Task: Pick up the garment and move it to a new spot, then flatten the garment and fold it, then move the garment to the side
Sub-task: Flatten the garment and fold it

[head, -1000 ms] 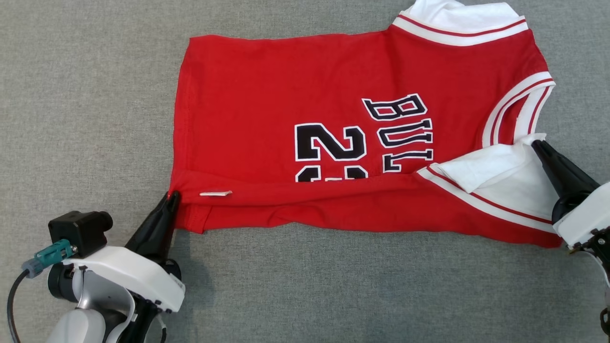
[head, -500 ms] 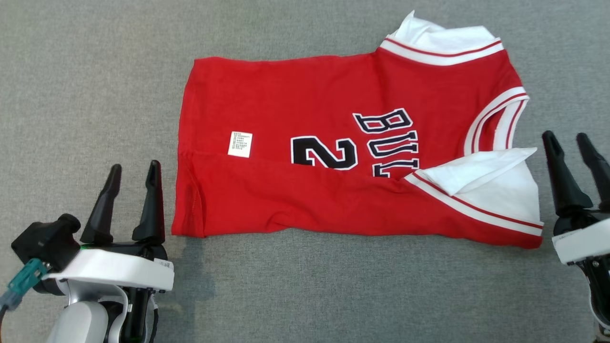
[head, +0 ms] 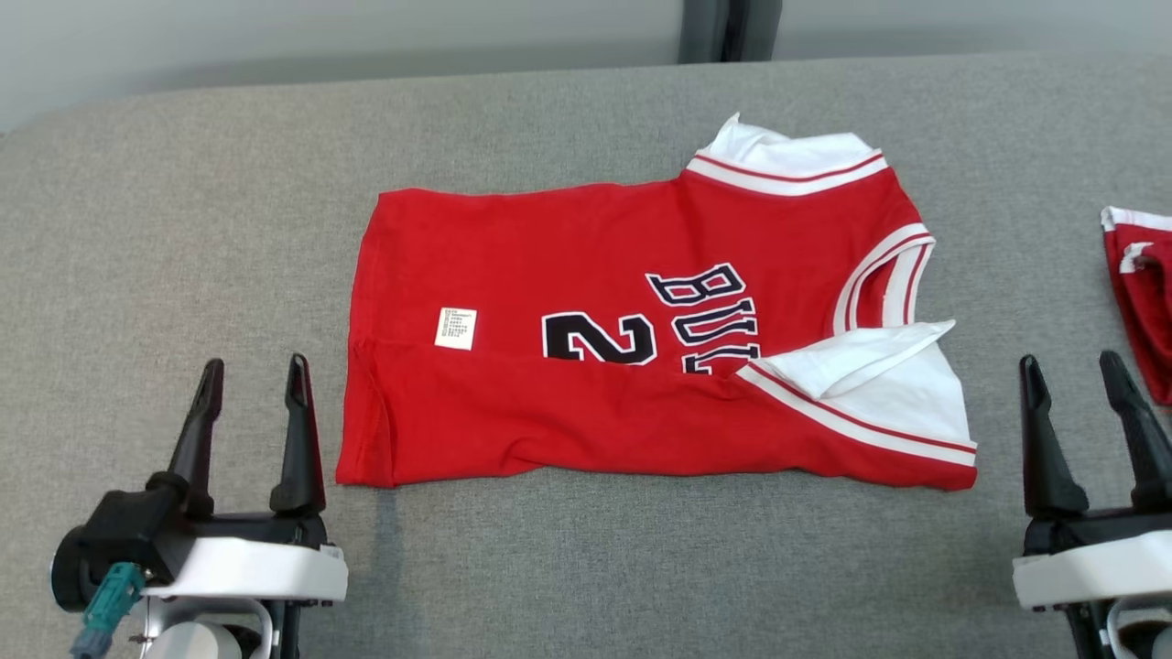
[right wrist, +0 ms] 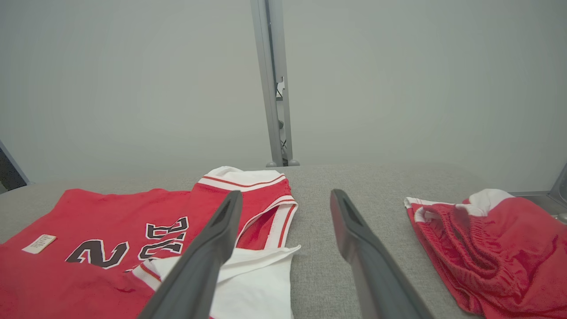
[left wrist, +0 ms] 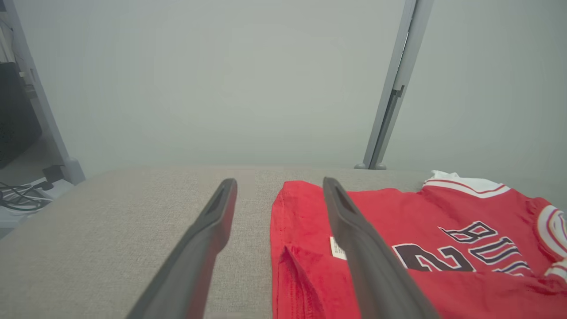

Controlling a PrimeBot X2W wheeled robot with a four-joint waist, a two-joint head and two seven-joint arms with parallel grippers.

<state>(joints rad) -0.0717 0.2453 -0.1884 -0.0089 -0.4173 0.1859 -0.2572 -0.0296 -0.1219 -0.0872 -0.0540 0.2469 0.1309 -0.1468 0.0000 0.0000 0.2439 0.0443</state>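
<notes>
Red jersey (head: 586,412) lies folded between the left fingers (head: 298,430) and the right fingers (head: 1039,444), both pairs open, touching neither.

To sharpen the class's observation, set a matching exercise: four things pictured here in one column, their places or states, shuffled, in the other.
1 jersey
2 white label
3 left pincer
4 second red garment

a open, beside the hem
b crumpled, far right
c beside the number
d near edge folded over

Pairs: 1-d, 2-c, 3-a, 4-b
</notes>
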